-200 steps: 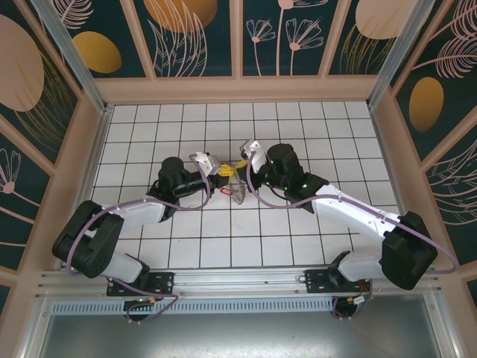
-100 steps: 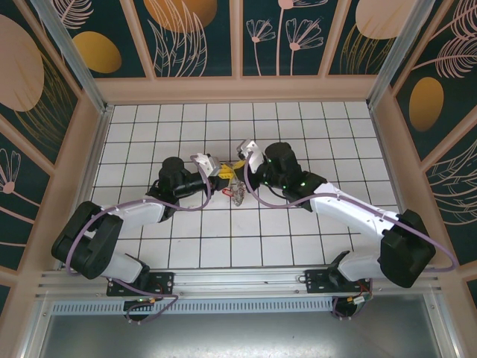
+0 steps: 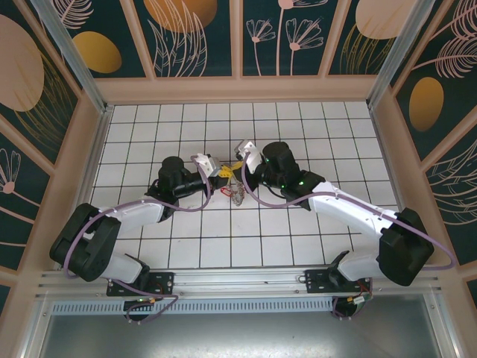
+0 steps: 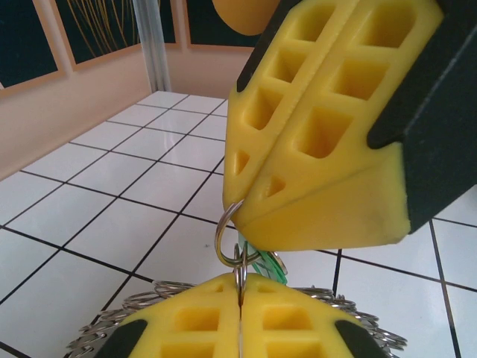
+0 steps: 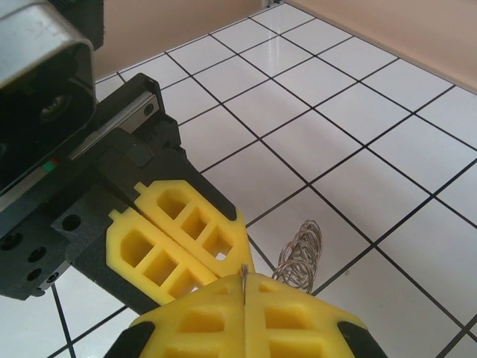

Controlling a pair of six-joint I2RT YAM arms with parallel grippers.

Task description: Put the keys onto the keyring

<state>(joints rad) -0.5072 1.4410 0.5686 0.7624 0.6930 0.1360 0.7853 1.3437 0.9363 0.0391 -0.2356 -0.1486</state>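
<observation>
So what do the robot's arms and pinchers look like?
The left arm and right arm have white links, chunky black joints and a thin purple cable looping alongside. Tiny green lights dot the right one. The left gripper and right gripper have bright yellow fingers with square waffle-like pockets, on black mounts.

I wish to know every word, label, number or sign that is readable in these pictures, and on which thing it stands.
None: no word, number or sign can be read.
The left pincer and right pincer, both shut on a small metal ring, have plain yellow pads.
The green tag is mostly hidden; no print shows.
</observation>
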